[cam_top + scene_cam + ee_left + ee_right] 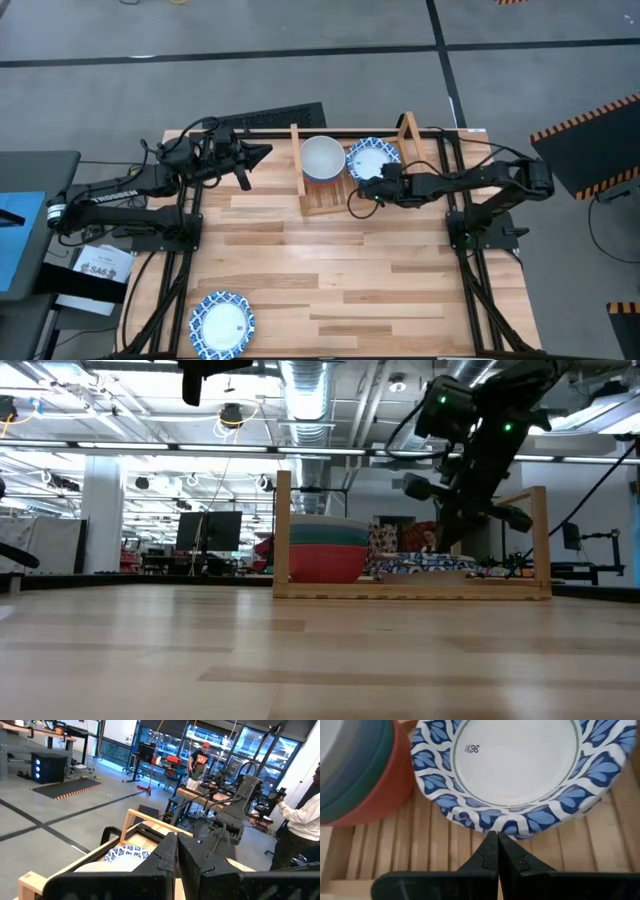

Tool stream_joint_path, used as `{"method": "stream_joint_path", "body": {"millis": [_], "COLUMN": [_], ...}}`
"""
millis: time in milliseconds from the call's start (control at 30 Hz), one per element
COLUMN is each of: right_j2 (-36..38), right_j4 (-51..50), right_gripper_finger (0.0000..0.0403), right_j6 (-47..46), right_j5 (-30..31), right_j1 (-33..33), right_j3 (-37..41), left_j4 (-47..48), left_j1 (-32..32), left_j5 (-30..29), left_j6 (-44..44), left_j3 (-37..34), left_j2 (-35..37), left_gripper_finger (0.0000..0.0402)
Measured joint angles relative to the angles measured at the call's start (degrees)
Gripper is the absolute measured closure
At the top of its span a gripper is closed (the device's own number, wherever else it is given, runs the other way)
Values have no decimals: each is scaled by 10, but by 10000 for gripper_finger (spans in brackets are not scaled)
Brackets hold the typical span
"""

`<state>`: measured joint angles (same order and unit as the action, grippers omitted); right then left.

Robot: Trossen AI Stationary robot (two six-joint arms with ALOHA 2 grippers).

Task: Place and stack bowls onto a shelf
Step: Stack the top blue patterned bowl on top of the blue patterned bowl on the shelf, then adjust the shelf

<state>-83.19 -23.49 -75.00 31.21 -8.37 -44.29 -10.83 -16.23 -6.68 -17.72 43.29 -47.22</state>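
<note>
From above, the wooden shelf sits at the desk's 12 o'clock edge. On it are a stack with an off-white bowl on top and a blue-patterned plate beside it. One more patterned plate lies at 7 o'clock. The right jaws hover by the shelf; the left jaws hang at 11 o'clock.

From desk level, the stack shows three colours: off-white, green, red.

Both wrist views show jaws pinched closed, empty.
</note>
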Motion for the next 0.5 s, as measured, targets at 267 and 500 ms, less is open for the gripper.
{"method": "stream_joint_path", "body": {"millis": [267, 500], "right_j2": [54, 177], "right_j4": [17, 60], "right_gripper_finger": [385, 376], "right_j6": [45, 192], "right_j5": [-12, -43], "right_j1": [15, 61], "right_j3": [0, 0], "left_j4": [4, 95], "left_j1": [0, 9], "left_j5": [13, 41], "left_j6": [11, 20], "left_j3": [0, 0], "left_j2": [8, 62], "left_gripper_finger": [401, 401]}}
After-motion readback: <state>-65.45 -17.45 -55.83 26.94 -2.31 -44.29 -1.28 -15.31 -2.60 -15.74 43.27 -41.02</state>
